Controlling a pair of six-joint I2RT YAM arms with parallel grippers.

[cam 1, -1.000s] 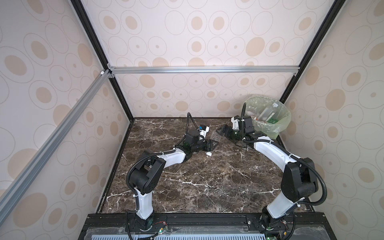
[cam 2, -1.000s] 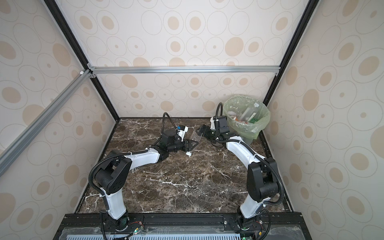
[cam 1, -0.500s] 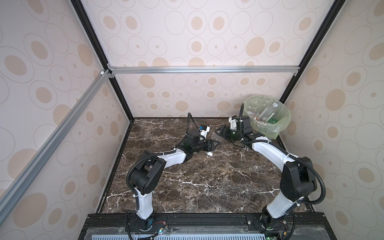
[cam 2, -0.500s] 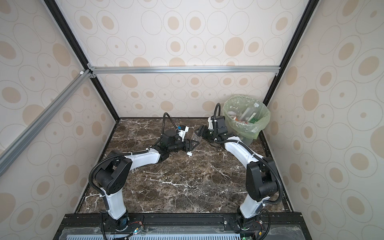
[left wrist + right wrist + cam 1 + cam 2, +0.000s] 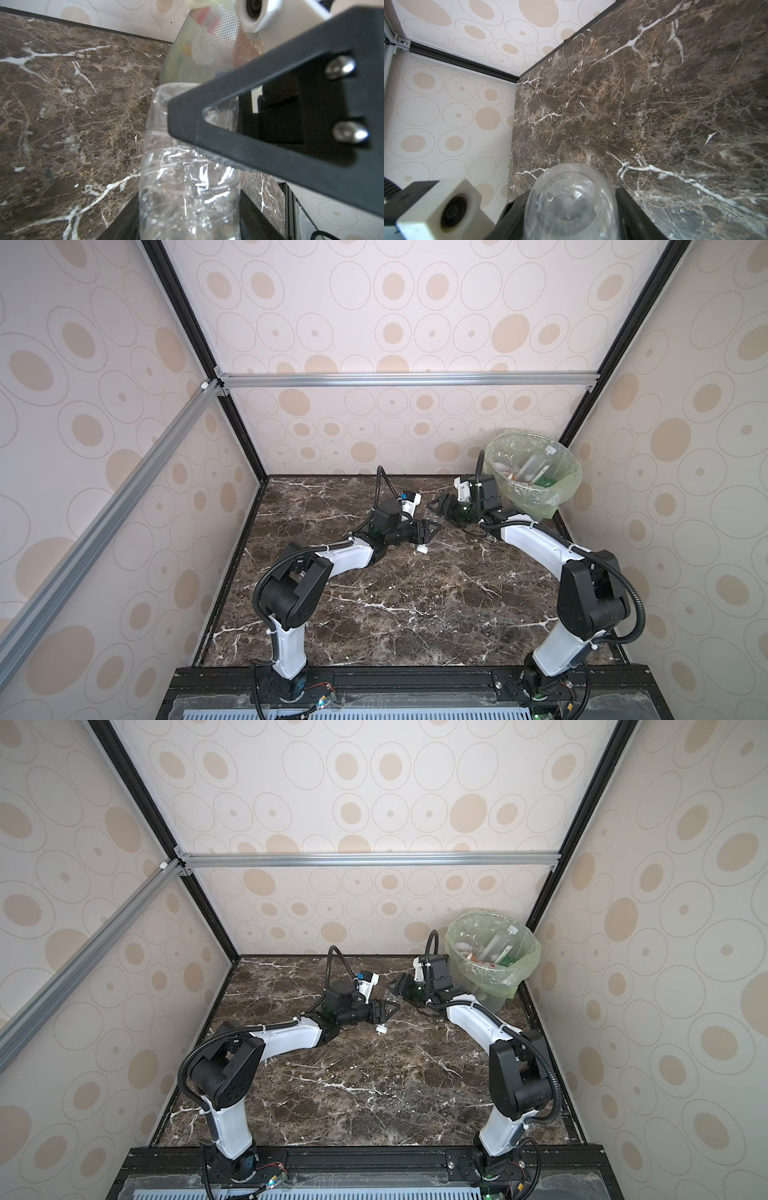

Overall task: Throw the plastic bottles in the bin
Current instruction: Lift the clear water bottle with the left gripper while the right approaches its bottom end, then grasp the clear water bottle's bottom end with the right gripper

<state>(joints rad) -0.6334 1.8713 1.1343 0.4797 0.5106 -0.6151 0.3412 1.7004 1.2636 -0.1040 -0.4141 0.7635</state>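
Over the dark marbled desk (image 5: 415,605), a small white bottle cap stuck out just beside the left claw (image 5: 430,529). That claw pinched a clear bottle (image 5: 187,187), crumpled and glinting, at mid-desk. The right claw (image 5: 441,506) clamped its rounded other end. At the far right, the green-lined bin (image 5: 536,497) held discarded bottles (image 5: 536,462).

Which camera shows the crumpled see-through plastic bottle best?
The left wrist view: the crumpled clear plastic bottle fills the middle, its creases sharp. The right wrist view shows only its rounded end. In both top views it is just a tiny glint, too small to make out.
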